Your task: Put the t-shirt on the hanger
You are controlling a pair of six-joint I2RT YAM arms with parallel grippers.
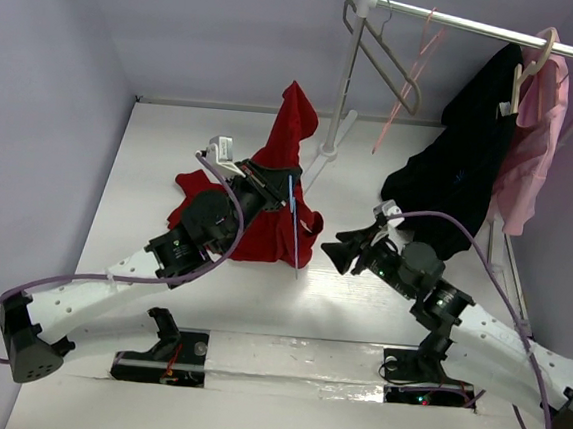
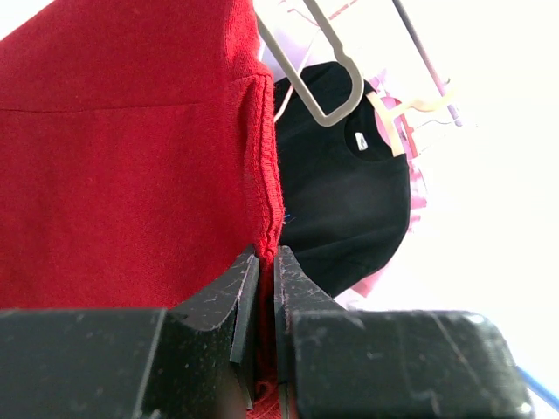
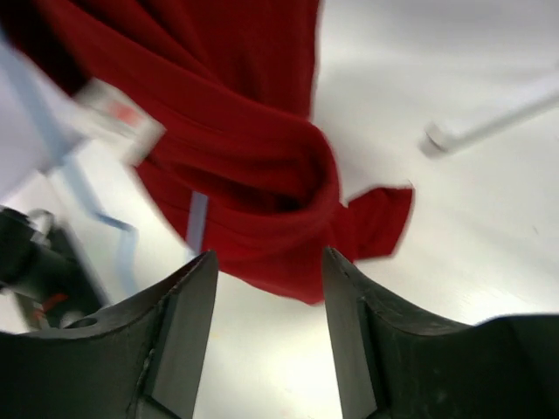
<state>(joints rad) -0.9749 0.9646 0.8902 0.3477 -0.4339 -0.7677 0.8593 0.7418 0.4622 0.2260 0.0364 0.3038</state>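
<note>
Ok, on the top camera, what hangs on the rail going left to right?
Along the rail: grey hanger → pink hanger → black garment → pink garment.

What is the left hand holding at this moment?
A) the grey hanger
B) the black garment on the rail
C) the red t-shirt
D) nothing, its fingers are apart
C: in the left wrist view, the left hand has its fingers pressed together on a hemmed edge of the red t-shirt; the black garment hangs apart, behind it.
</note>
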